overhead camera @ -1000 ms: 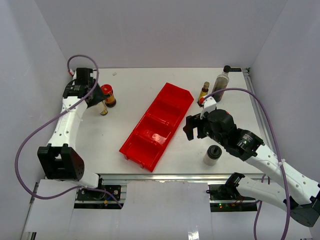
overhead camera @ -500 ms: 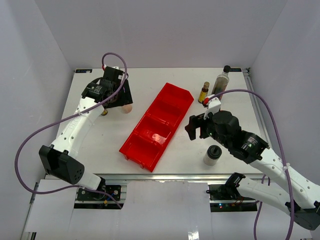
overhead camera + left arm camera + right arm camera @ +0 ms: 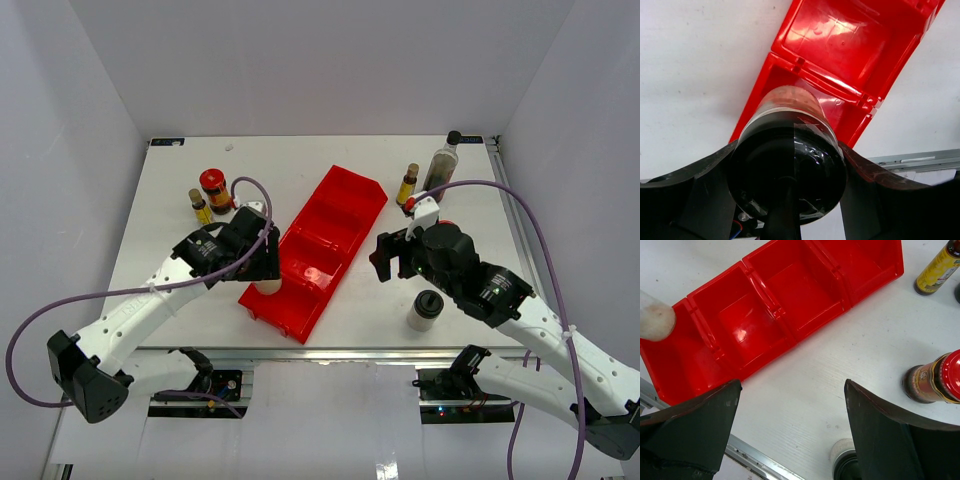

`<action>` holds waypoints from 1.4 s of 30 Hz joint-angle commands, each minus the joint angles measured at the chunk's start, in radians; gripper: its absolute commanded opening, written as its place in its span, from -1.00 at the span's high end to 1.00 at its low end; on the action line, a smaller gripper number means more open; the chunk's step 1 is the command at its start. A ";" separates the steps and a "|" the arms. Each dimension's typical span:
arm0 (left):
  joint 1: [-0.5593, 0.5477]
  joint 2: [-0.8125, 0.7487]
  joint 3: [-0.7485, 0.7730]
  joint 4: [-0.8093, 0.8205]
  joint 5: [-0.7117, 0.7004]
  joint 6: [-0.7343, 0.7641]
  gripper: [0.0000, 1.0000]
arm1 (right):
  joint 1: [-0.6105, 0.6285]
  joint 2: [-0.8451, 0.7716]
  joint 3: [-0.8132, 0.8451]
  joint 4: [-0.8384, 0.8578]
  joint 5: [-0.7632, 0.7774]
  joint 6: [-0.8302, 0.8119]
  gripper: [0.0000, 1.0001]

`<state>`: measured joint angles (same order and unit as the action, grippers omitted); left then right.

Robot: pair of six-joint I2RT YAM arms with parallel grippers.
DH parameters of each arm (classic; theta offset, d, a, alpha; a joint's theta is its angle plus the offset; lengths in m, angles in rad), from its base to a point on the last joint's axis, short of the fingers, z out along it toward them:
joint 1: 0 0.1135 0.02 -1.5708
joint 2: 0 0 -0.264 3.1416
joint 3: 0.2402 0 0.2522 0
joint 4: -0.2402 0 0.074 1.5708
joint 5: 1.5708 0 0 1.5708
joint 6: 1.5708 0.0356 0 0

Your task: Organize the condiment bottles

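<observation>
Left fingers (image 3: 685,200) with glossy black-lidded jar (image 3: 790,165) — newly over smooth red plastic bin (image 3: 850,45)

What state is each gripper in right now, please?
Left gripper: shut on the short black-lidded jar, above the near end of the long red plastic bin.
Right gripper: open, holding nothing.

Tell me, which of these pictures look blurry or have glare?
Top external: evenly lit, sharp, with soft shadows. Left wrist: the black-lidded jar sits so near the lens that it blurs, and white glare streaks the red bin. Right wrist: the bin is sharp, with one shiny patch.
</observation>
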<state>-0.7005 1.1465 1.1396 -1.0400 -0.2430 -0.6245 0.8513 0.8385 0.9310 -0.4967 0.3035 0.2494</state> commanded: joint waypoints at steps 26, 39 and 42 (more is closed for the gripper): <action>-0.136 0.040 -0.224 0.232 -0.181 -0.157 0.06 | 0.001 -0.017 0.012 0.015 0.016 -0.023 -0.81; -0.136 0.127 -0.230 0.242 -0.214 -0.168 -0.59 | 0.000 -0.028 0.027 -0.003 0.038 -0.044 -0.80; -0.136 0.141 -0.226 0.241 -0.211 -0.167 -0.62 | 0.001 -0.026 0.032 -0.008 0.040 -0.040 -0.80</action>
<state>-0.8333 1.2913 0.9073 -0.8298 -0.4205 -0.7830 0.8513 0.8219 0.9314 -0.5046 0.3176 0.2237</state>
